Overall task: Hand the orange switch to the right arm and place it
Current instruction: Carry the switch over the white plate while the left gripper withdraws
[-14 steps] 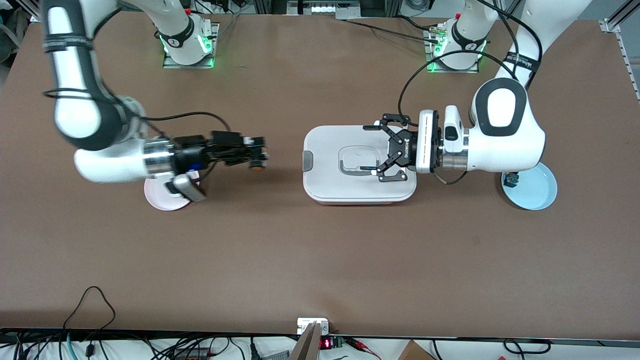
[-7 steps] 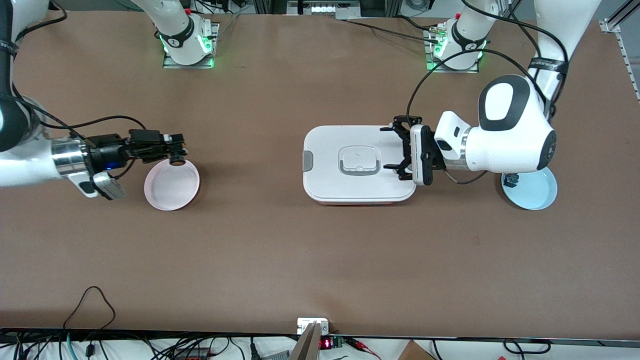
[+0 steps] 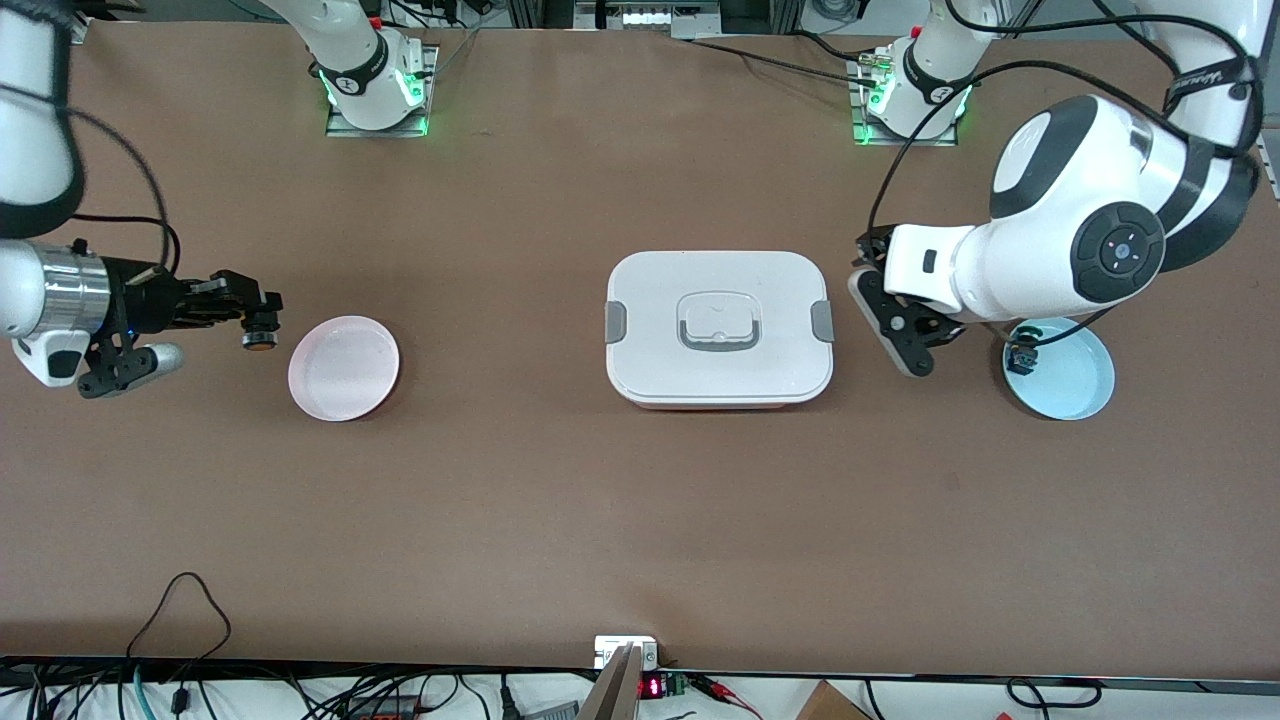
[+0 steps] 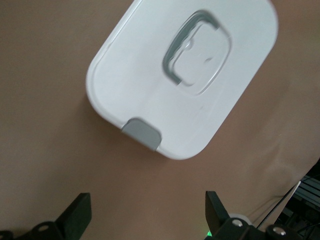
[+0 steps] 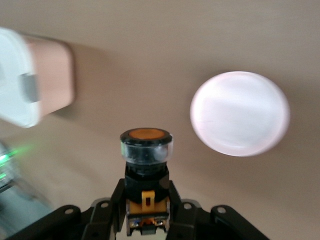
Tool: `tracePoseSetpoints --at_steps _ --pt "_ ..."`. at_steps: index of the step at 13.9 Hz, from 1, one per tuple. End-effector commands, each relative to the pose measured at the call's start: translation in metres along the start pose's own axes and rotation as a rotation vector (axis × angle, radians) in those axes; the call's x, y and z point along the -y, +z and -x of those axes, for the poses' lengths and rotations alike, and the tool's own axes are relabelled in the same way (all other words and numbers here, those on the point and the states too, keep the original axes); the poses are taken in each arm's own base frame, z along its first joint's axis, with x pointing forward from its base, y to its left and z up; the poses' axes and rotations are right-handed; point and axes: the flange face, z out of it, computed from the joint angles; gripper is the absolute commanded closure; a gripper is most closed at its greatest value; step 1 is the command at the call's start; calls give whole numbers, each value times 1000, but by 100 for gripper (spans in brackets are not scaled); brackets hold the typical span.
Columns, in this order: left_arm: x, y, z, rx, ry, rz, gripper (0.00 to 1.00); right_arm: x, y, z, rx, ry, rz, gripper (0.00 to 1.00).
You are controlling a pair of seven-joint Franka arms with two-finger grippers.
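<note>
The orange switch (image 3: 260, 337), a small black block with a round orange cap, hangs in my right gripper (image 3: 256, 318), which is shut on its black and yellow body. The gripper hovers over bare table just past the pink plate (image 3: 343, 367), toward the right arm's end. In the right wrist view the orange switch (image 5: 146, 150) stands up from the right gripper (image 5: 146, 200), cap outward, with the pink plate (image 5: 240, 113) beside it. My left gripper (image 4: 147, 220) is open and holds nothing, over the table between the white box and the blue plate; the front view mostly hides it under its wrist.
A white lidded box (image 3: 718, 325) with grey latches stands mid-table and also shows in the left wrist view (image 4: 185, 75). A light blue plate (image 3: 1070, 385) at the left arm's end holds a small dark switch (image 3: 1020, 357). Cables run along the table's nearest edge.
My right arm has pulled back with the orange switch, from near mid-table across the pink plate to its own end. My left arm has withdrawn from over the box lid toward the blue plate.
</note>
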Motion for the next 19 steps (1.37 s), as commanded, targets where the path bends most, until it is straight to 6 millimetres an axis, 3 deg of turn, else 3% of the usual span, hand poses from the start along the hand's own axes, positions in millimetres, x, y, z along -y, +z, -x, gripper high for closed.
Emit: tracePoseSetpoints --at_steps 1,3,4,7,10,13,19 --pt "12 -31 22 46 -96 -107 0 34 -12 18 -64 53 166 100" --pt "23 -61 53 31 -244 -205 0 45 -10 34 -114 79 236 100" --pt "28 -74 72 13 -372 -239 0 47 1 39 -130 76 251 100" --pt "20 -94 108 -132 -761 -294 0 26 58 45 -165 77 261 100" --pt "22 -90 154 -262 -860 -338 0 7 112 50 -195 82 269 100" --pt "22 -88 161 -259 -848 -339 0 -11 161 48 -212 86 287 100" --pt "22 -96 160 -270 -860 -322 0 -31 239 35 -230 75 325 100"
